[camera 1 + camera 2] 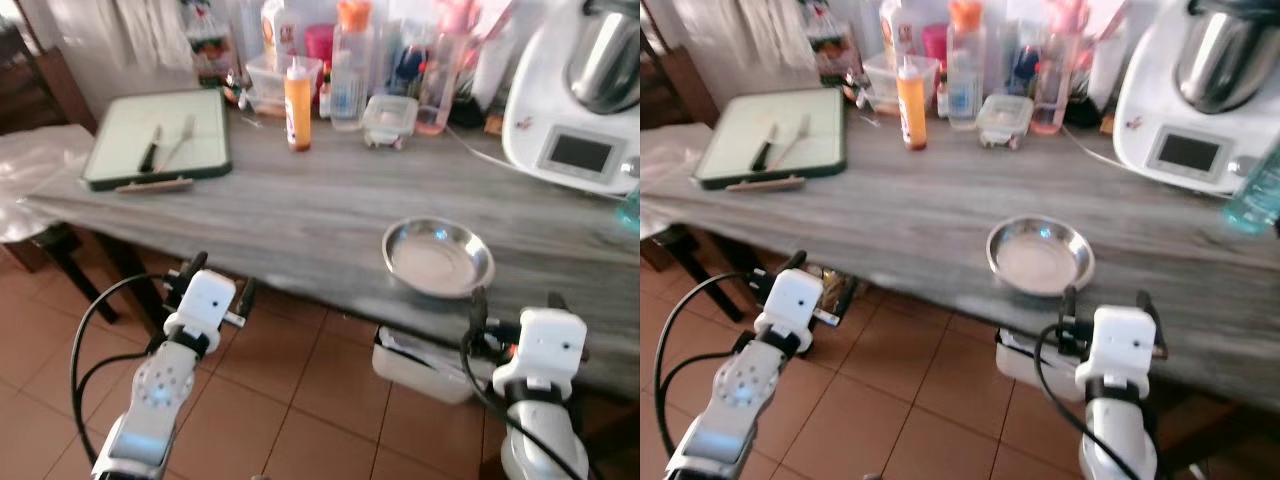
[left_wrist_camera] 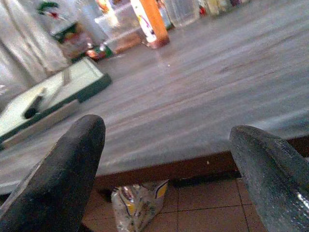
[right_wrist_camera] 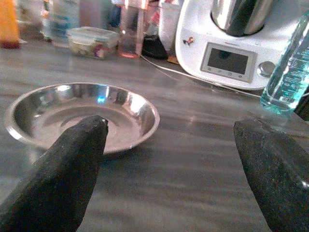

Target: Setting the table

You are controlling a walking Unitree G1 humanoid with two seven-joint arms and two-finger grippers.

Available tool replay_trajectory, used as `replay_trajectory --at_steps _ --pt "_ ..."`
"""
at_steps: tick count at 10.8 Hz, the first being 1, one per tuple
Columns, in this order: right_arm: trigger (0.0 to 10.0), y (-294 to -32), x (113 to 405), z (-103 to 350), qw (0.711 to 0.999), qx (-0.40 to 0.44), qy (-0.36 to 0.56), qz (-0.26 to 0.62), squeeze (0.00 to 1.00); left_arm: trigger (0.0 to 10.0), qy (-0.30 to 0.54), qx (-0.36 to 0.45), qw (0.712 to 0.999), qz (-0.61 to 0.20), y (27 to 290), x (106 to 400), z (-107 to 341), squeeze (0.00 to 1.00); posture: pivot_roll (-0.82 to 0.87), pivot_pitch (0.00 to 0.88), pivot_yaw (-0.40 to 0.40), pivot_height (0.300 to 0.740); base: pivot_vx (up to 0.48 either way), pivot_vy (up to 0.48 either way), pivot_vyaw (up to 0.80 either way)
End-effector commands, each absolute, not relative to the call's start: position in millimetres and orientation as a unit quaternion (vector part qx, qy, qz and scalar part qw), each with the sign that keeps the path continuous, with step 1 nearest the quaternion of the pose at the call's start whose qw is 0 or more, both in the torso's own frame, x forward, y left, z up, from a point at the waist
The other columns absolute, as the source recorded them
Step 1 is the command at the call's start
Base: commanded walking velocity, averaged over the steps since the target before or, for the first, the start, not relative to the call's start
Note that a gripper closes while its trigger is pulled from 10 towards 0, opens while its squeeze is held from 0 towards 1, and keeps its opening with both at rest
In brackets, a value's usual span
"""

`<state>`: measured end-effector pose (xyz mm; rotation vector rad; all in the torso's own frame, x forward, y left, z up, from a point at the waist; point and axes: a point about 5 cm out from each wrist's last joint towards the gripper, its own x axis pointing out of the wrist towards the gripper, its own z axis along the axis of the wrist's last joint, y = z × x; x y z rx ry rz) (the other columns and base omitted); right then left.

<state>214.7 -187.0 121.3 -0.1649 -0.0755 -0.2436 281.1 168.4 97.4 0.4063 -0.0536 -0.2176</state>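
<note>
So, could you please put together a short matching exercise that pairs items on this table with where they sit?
Things:
1. steel bowl
2. orange bottle
3. green-rimmed tray
4. white kitchen machine

Places:
A. the table's far left, holding a knife and fork
B. the table's far right
C. near the front edge, ahead of the right gripper
D. mid-table, toward the back

Pairs: 1-C, 2-D, 3-A, 4-B
</note>
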Motion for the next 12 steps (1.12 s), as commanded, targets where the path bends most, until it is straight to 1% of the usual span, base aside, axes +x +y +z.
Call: replay_trajectory --at_steps 1,3,9,11,12 --pt "10.0 -189.0 213.8 124.9 0.988 -0.086 -0.043 -0.123 0.0 10.0 -0.023 0.196 0.974 -0.109 168.3 283.3 96.3 0.0 0.08 0.047 0.031 0.74 -0.3 0.0 0.0" --pt "10.0 -189.5 214.4 125.0 0.988 -0.088 -0.043 -0.122 0.0 10.0 -0.022 0.19 0.975 -0.109 168.6 291.6 97.1 0.0 0.08 0.046 0.026 0.74 -0.3 0.0 0.0" --pt "10.0 -189.5 216.3 124.9 0.988 -0.089 -0.043 -0.122 0.0 10.0 -0.021 0.185 0.976 -0.115 165.6 296.5 92.2 0.0 0.08 0.043 0.025 0.74 -0.298 0.0 0.0" --pt "10.0 -188.9 215.8 123.3 0.988 -0.087 -0.042 -0.124 0.0 10.0 -0.02 0.17 0.979 -0.113 163.3 298.3 93.0 0.0 0.08 0.041 0.031 0.74 -0.262 0.0 0.0" --pt "10.0 -188.3 216.0 122.7 0.988 -0.086 -0.042 -0.124 0.0 10.0 -0.023 0.151 0.979 -0.132 158.6 298.9 95.2 0.0 0.08 0.039 0.032 0.74 0.0 0.0 0.0"
